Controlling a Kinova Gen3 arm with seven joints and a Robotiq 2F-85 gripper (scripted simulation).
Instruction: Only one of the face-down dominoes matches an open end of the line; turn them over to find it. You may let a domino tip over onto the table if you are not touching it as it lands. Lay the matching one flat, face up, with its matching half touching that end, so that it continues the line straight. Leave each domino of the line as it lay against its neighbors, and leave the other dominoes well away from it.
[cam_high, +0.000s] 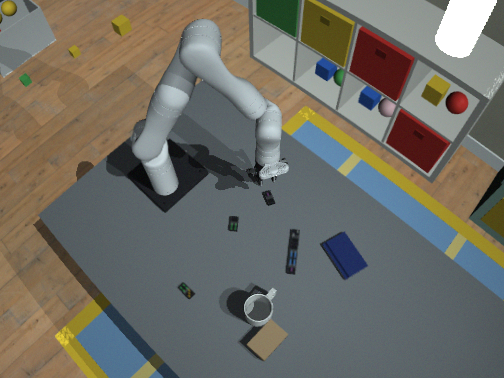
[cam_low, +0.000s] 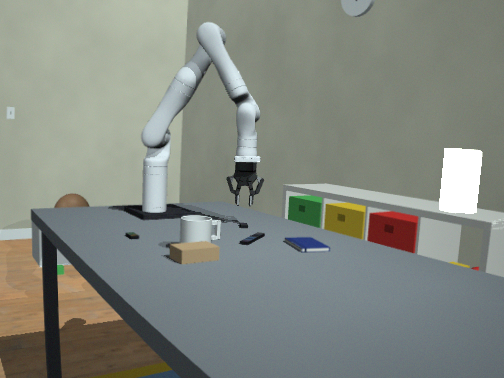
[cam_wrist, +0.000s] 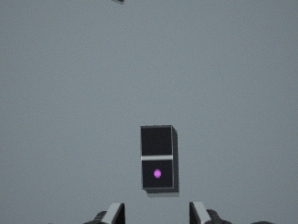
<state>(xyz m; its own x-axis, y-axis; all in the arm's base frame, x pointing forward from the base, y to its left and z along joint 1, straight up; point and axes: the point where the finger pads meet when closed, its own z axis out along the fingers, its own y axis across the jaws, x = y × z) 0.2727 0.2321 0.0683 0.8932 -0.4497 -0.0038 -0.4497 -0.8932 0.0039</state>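
A face-up domino (cam_high: 268, 197) (cam_low: 243, 225) (cam_wrist: 157, 142) lies flat, one half blank, the other with one magenta pip. My gripper (cam_high: 267, 182) (cam_low: 244, 204) (cam_wrist: 157, 214) is partly open and empty, above the table just beyond this domino's magenta end. The line (cam_high: 293, 251) (cam_low: 252, 238) lies straight, with blue pips in its middle, magenta at its lower end and a dark upper end with faint grey marks in the top view. A green-pipped domino (cam_high: 233, 223) lies left of it. A domino with green and orange pips (cam_high: 186, 290) (cam_low: 132, 235) lies farther away.
A white mug (cam_high: 258, 308) (cam_low: 196, 229) stands near a tan block (cam_high: 267, 340) (cam_low: 194, 252). A dark patch beside the mug's handle is unclear. A blue book (cam_high: 344, 255) (cam_low: 306, 244) lies right of the line. A dark corner shows at the wrist view's top edge.
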